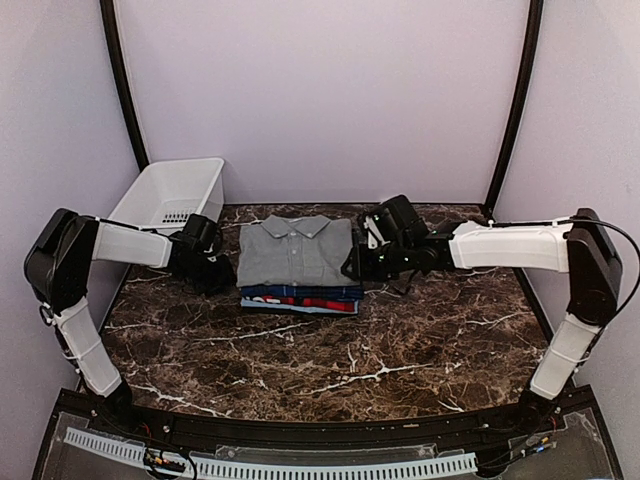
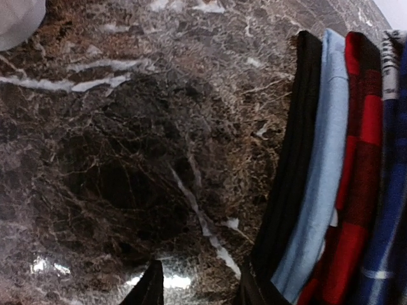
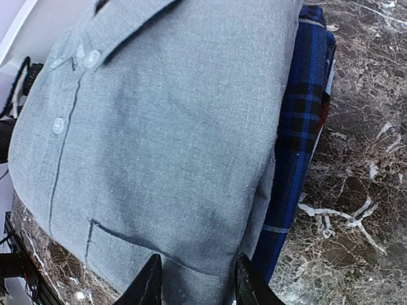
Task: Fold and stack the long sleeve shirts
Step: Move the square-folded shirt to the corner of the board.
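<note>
The long sleeve shirts lie folded in one stack on the marble table [image 1: 330,360]. The light grey shirt [image 1: 295,250] is on top, collar toward the back. Under it show the dark blue plaid shirt [image 1: 300,291] and red and pale blue edges [image 1: 298,303]. My left gripper [image 1: 210,264] sits low on the table just left of the stack, open [image 2: 200,289] over bare marble, the layered edges [image 2: 331,178] to its right. My right gripper [image 1: 357,262] is at the stack's right side, open [image 3: 198,283], its fingertips [image 3: 151,283] apart over the grey shirt [image 3: 165,127] near its edge; plaid [image 3: 299,127] shows beside it.
A white plastic basket [image 1: 170,193] stands at the back left, close behind my left arm; its corner [image 2: 18,19] shows in the left wrist view. Dark frame posts [image 1: 122,80] rise at both back corners. A cable [image 1: 400,288] lies under the right wrist.
</note>
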### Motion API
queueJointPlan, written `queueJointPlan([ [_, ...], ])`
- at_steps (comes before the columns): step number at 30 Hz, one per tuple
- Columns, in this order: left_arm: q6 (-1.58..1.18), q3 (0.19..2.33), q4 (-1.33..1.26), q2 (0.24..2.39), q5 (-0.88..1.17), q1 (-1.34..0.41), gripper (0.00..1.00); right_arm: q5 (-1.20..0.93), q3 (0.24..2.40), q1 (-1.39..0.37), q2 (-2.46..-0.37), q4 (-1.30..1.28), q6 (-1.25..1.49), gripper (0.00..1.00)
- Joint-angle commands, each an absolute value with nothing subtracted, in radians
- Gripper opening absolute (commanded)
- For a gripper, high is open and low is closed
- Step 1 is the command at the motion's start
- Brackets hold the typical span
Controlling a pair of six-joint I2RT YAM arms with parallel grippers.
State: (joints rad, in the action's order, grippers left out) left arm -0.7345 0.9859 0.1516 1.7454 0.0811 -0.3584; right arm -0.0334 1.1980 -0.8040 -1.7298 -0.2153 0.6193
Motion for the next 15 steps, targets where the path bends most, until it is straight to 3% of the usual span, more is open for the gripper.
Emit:
queueJointPlan([
  [1,-0.754,1.005,0.112,1.807,0.100,-0.378,0.40,-0.018,1.203,-0.813,-1.628,-0.210,0.598,0.38],
  [8,-0.793,1.031,0.095,1.864,0.096,-0.445,0.39,0.080,1.211,-0.793,-1.490,-0.260,0.556,0.50],
  [15,-0.815,1.129,0.088,1.942,0.098,-0.537,0.38,0.088,1.173,-0.715,-1.396,-0.300,0.520,0.52],
])
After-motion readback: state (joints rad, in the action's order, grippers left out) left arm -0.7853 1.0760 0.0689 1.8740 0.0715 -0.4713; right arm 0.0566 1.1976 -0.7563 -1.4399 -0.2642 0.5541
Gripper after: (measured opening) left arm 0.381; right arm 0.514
